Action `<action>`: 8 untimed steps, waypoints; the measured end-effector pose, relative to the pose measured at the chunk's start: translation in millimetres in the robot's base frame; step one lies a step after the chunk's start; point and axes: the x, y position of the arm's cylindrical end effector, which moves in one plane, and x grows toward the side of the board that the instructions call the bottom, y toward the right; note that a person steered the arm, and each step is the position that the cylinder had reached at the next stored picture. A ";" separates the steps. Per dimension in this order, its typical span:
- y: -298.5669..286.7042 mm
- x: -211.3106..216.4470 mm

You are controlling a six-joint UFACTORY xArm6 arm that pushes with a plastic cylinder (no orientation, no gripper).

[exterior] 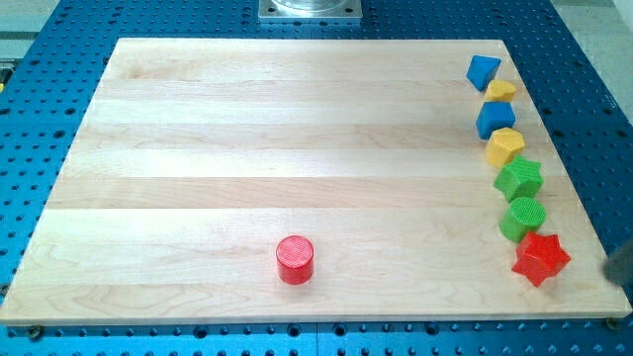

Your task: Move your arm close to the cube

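Wooden board (247,148), approach step not yet begun.
We locate the blue cube (495,120) in the column at the view's right, between two yellow blocks; a dark blur at the right edge may be our rod, tip unseen, holding nothing; next move: approach it.

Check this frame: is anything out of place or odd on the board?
Only the red cylinder: it stands alone near the view's bottom, while the other seven blocks line the right edge. A dark blur at the right border may be my tip; I cannot tell.
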 end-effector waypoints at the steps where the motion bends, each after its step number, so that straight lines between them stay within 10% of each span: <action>1: -96.6 9.8; 3: -225.0 11.6; 5: 39.7 -19.2; 8: 17.7 -205.4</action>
